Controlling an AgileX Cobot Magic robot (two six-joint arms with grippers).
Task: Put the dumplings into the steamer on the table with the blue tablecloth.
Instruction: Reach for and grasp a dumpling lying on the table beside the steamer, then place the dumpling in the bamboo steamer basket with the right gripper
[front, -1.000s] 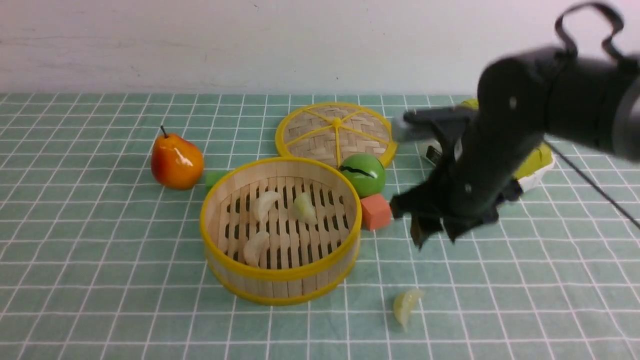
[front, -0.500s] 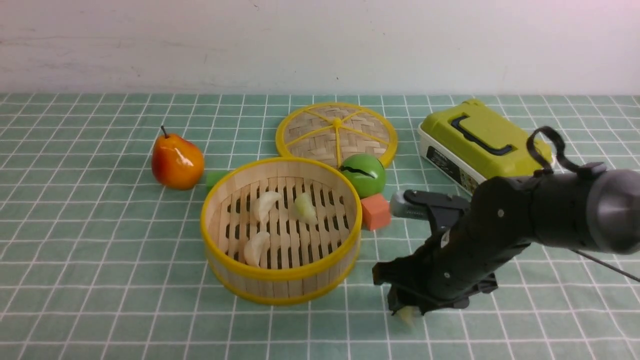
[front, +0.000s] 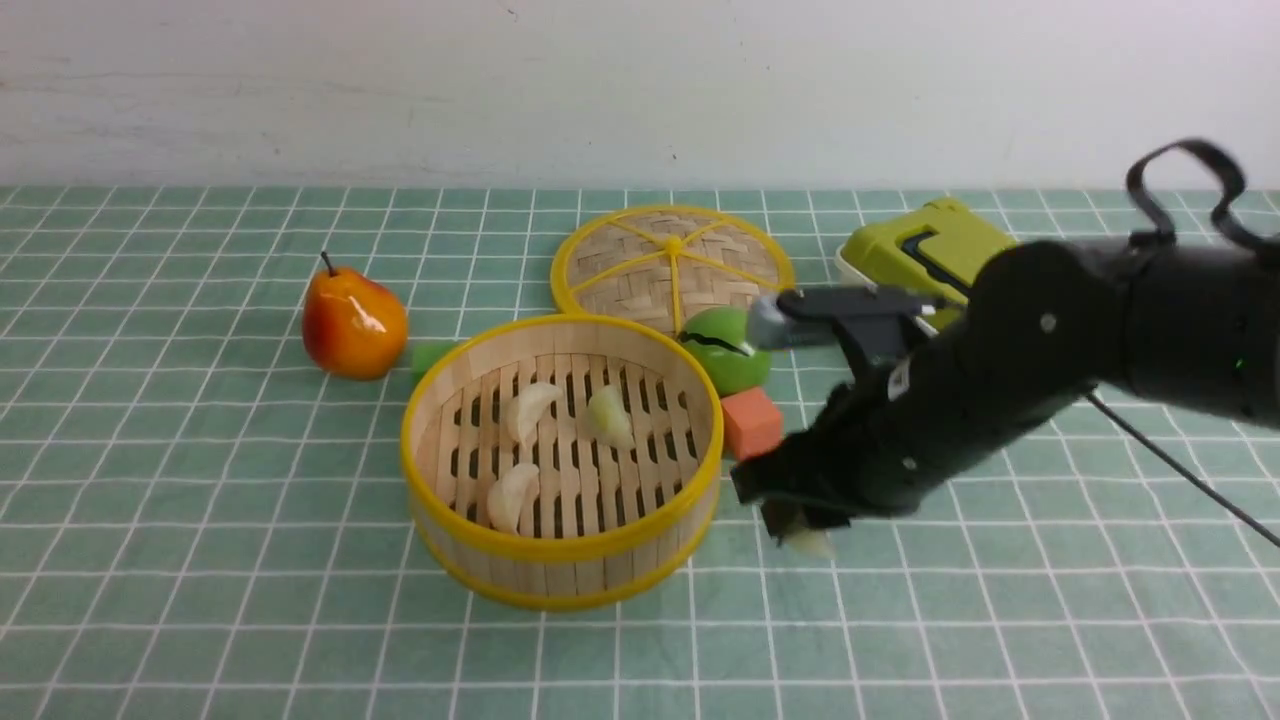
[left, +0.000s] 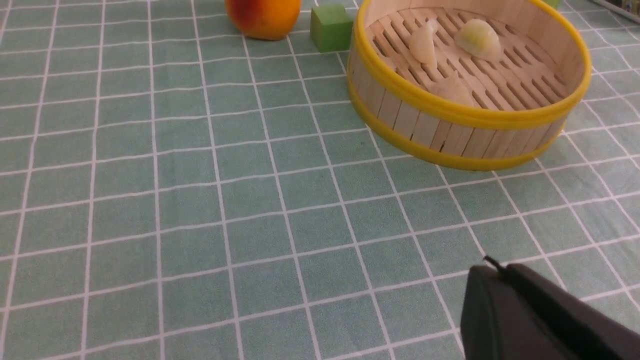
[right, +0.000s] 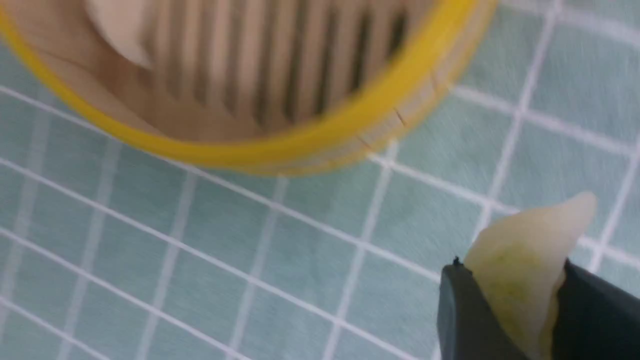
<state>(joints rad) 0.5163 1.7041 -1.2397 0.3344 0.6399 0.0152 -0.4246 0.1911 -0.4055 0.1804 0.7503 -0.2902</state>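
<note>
The left hand (left: 500, 295) is fully closed and holds nothing. On the desk with the blue tablecloth (front: 200, 500), the pear (front: 352, 325) stands at ten o'clock from the steamer (front: 560, 578). Three dumplings (front: 530, 408) lie inside it. At four o'clock from the steamer, outside its wall, the right hand (front: 800, 525) grips the fourth dumpling (right: 520, 260) between its jaws.

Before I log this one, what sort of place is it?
Probably a staged robot-lab tabletop, not a kitchen: checked teal tablecloth, bare white wall, and toy-looking dumplings in a bamboo steamer near a glossy pear.
</note>
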